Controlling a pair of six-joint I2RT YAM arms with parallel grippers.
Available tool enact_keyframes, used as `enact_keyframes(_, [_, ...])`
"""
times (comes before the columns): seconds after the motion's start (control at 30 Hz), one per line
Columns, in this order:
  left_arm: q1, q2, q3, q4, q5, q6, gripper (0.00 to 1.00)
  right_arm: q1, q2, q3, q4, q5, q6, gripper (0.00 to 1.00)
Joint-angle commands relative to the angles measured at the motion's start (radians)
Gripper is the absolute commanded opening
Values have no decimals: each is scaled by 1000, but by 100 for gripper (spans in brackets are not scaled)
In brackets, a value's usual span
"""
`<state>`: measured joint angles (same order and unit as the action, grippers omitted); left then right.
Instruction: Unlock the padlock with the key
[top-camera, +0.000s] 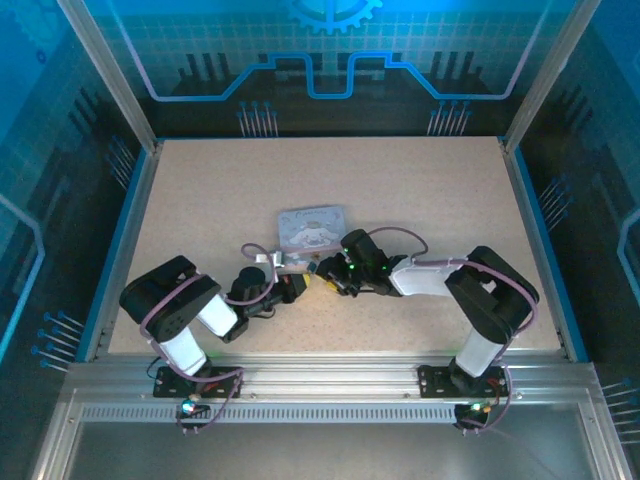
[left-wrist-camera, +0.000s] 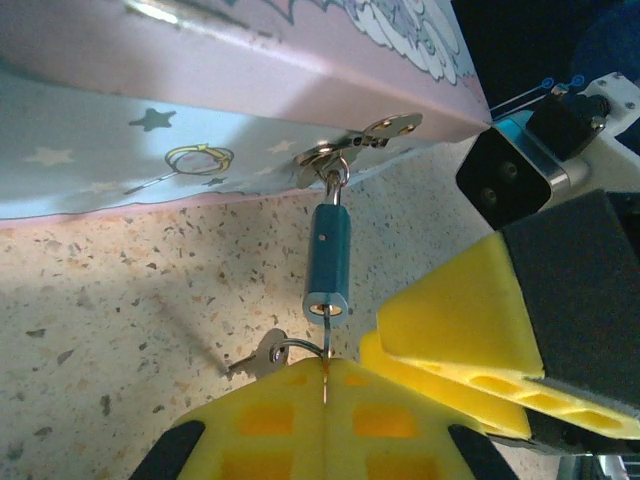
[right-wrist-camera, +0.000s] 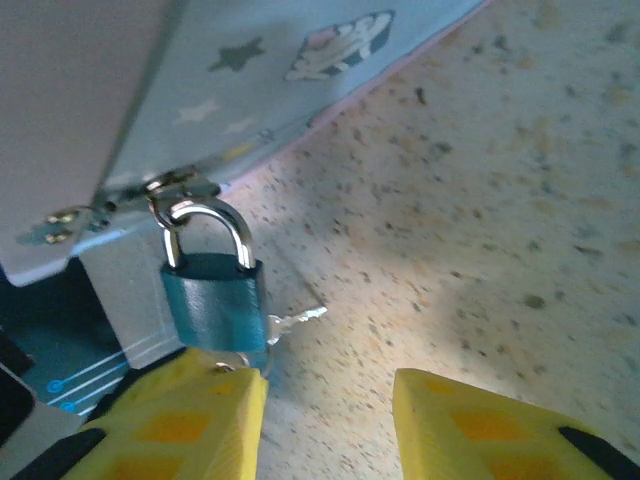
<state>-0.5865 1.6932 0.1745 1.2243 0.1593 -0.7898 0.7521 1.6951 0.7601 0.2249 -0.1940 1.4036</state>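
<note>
The padlock, a small teal block with a silver shackle, hangs from the hasp of a pale blue tin. My left gripper is shut on the key, whose thin blade runs up into the keyhole at the padlock's bottom. A ring on that key carries a second key, which hangs loose. My right gripper is open with nothing between its pads. Its left finger sits right under the padlock, and its yellow fingers crowd in from the right in the left wrist view.
The tin with its cartoon picture lies mid-table, its side wall just behind the padlock. Both arms meet in front of the tin near the table's middle. Speckled tabletop stretches to the right of the padlock.
</note>
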Motion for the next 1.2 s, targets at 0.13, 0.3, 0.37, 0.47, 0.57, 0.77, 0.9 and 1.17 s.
enact_keyframes(0.13, [-11,-21,18,-70,-3,-82,0,42,-43,-39,108,83,-8,35])
enact_keyframes(0.3, [-8,-2,28,-51,14,-129,0,68,-90,-73,131,171,-31,27])
enact_keyframes(0.37, [-5,15,32,-28,28,-155,0,68,-85,-92,166,191,-29,27])
enact_keyframes(0.47, [-1,55,32,26,46,-192,0,67,-60,-99,211,197,-51,26])
enact_keyframes(0.57, [1,98,27,92,54,-222,0,67,-35,-108,262,206,-61,26])
enact_keyframes(0.77, [3,153,13,174,56,-252,0,65,-4,-112,325,226,-63,33])
enact_keyframes(0.9, [2,149,11,175,56,-255,0,63,15,-99,279,231,-57,36])
enact_keyframes(1.17, [4,148,11,175,65,-270,0,50,88,-91,392,196,-63,36])
